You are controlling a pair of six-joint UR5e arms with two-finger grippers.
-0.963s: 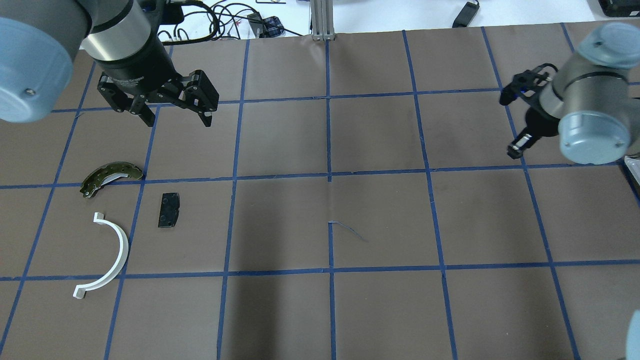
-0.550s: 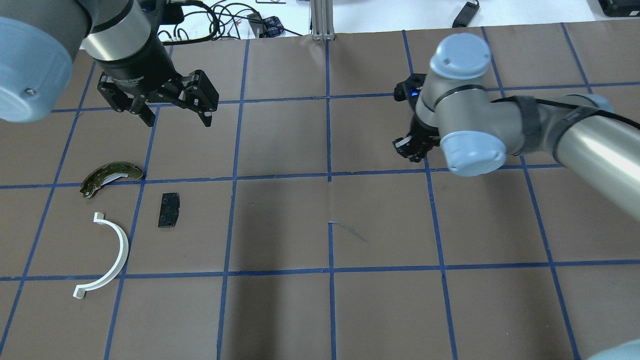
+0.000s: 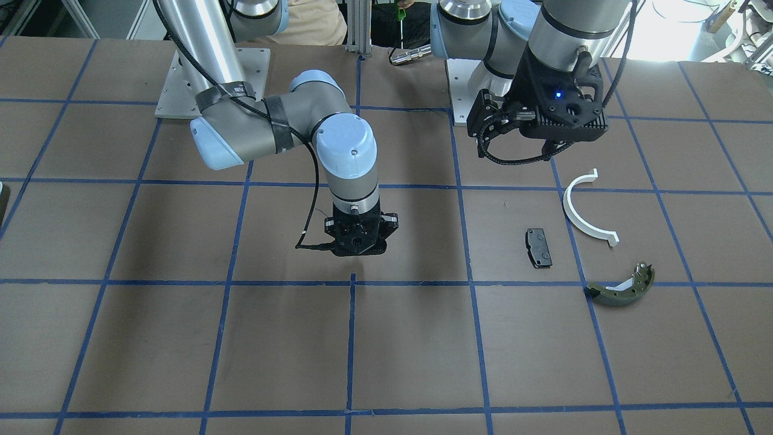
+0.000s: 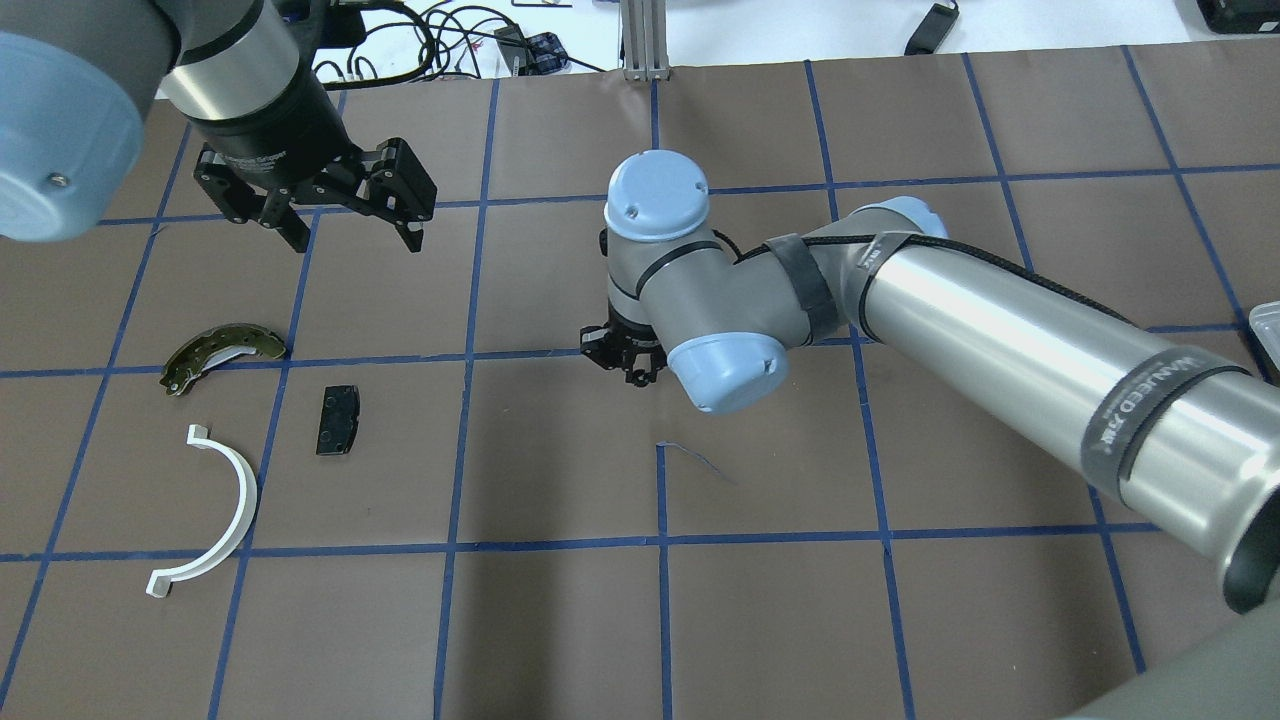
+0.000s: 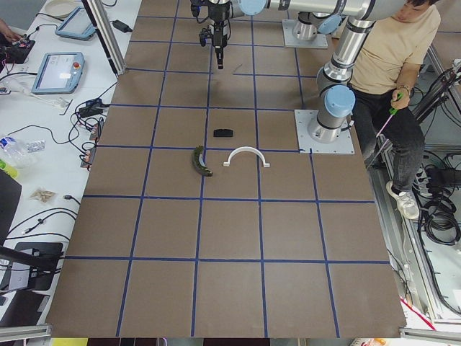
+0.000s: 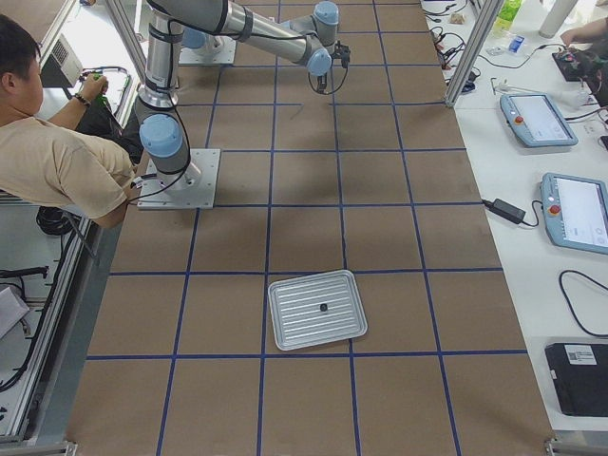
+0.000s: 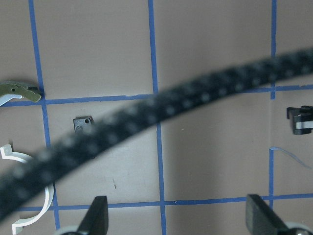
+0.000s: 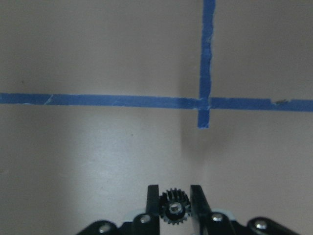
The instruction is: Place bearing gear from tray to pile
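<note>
The right gripper (image 4: pixel 628 362) hangs over the brown paper table (image 4: pixel 760 620). It is well apart from the small black rectangular pad (image 4: pixel 338 420), on the side of the pad toward the middle of the table. Its two fingers (image 8: pixel 153 200) pinch a small black toothed gear (image 8: pixel 172 210) between them. The gear is round, so it has no long axis; its flat face and its centre hole are turned to the wrist camera, and the teeth point outward all around. Between the gear and the pad there is only bare paper crossed by blue tape lines (image 4: pixel 520 353), so the way is open. Near the pad lie the white plastic half-ring (image 4: pixel 235 500) and the olive-green curved brake shoe (image 4: pixel 222 350); the three do not touch each other. The left gripper (image 4: pixel 357 245) hangs above the table near the pad, with its fingers spread wide and nothing between them. The silver metal tray (image 6: pixel 299 328) lies far from the pad, toward the table end on the robot's right, with one small dark part (image 6: pixel 324 308) in its middle. A black strap (image 4: pixel 1140 410) on the right arm carries white letters that seem to begin with "MANU"; the rest I cannot read.
</note>
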